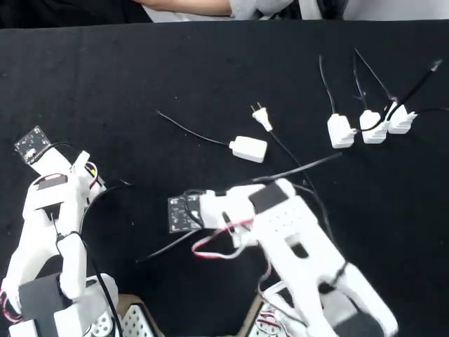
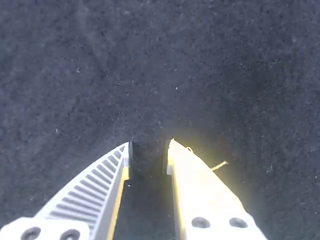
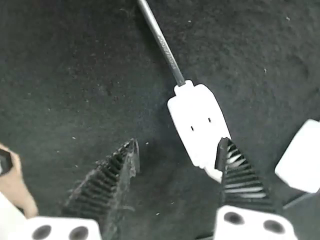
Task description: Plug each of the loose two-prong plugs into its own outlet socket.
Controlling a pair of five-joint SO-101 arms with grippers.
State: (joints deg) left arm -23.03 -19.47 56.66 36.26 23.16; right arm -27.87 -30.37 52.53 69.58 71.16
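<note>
In the right wrist view a white outlet socket (image 3: pixel 196 121) with two slots lies on the black cloth, its cable (image 3: pixel 160 42) running away from it. My right gripper (image 3: pixel 177 145) stands open above it, and one fingertip (image 3: pixel 226 155) overlaps the socket's near end. From the high view, a loose two-prong plug (image 1: pixel 261 116) lies beside a white socket (image 1: pixel 248 148), just beyond the right arm (image 1: pixel 280 225). My left gripper (image 2: pixel 149 146) hovers over bare cloth, open by a narrow gap, holding nothing. The left arm (image 1: pixel 52 210) stands at the table's near left.
Three white sockets (image 1: pixel 340 130), (image 1: pixel 372 126), (image 1: pixel 401 119) with cables sit in a row at the far right. Black cables (image 1: pixel 302 168) cross the table's middle. Another white piece (image 3: pixel 300 162) lies beside the right gripper. The far left is bare black cloth (image 1: pixel 84 84).
</note>
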